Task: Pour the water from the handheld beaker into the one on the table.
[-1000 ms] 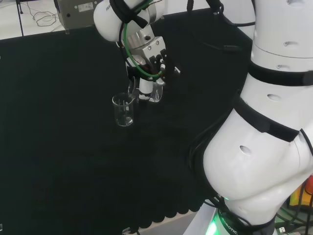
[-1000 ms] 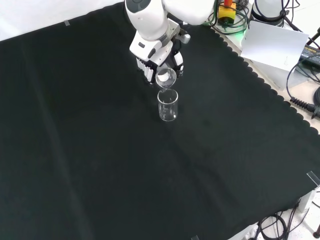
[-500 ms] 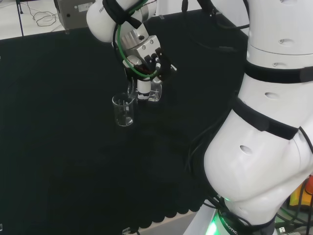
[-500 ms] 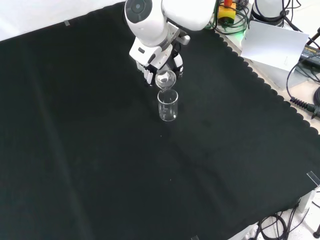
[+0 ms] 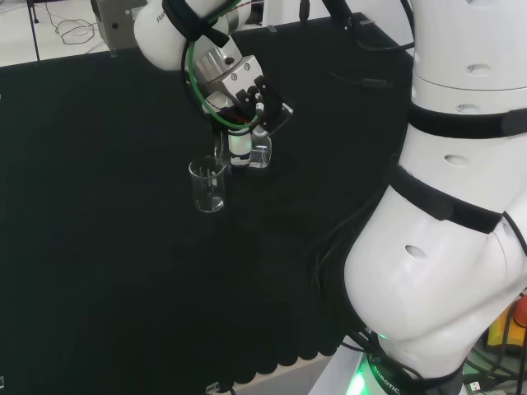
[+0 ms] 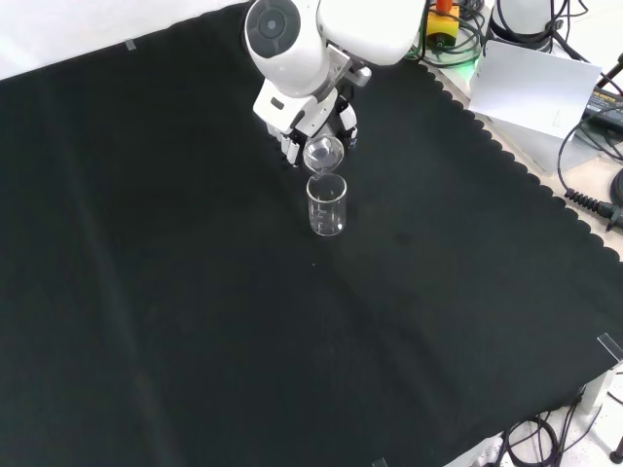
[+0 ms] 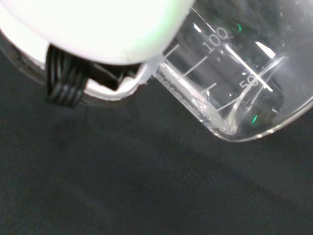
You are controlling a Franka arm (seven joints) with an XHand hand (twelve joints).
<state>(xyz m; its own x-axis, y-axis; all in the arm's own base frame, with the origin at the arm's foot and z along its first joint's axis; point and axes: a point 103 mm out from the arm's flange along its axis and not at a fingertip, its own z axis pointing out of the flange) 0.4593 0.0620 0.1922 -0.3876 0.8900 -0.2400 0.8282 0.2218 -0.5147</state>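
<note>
— Holding a clear beaker (image 6: pixel 323 154) in the robot hand (image 6: pixel 310 122), fingers curled round its wall, tipped over so the mouth faces the front camera.

— Seen from the head view too?

— Yes, robot hand (image 5: pixel 244 115) there, wrapped about the held beaker (image 5: pixel 258 153), glass hanging below the palm and above the black cloth of the bench (image 5: pixel 99 247).

— And the other beaker?

— Standing upright on the bench, just below the tipped one in the front view (image 6: pixel 326 204), its rim right under the held beaker's lip. Sitting just left of and a little nearer than the robot hand in the head view (image 5: pixel 207 185).

— Touching?

— Very close, rim to lip; cannot tell whether in contact.

— Any water visible?

— Hard to say. Close up from the wrist: tilted glass (image 7: pixel 234 73) with printed scale marks, clear bottom edge, white part of the robot hand (image 7: pixel 98 29) pressed against its side, dark cloth (image 7: pixel 122 196) behind. No level plainly readable in either vessel.

— Anything else nearby?

— White arm link (image 6: pixel 292 39) with a round grey cap, right above the robot hand in the front view. Cloth around the standing beaker bare.
</note>
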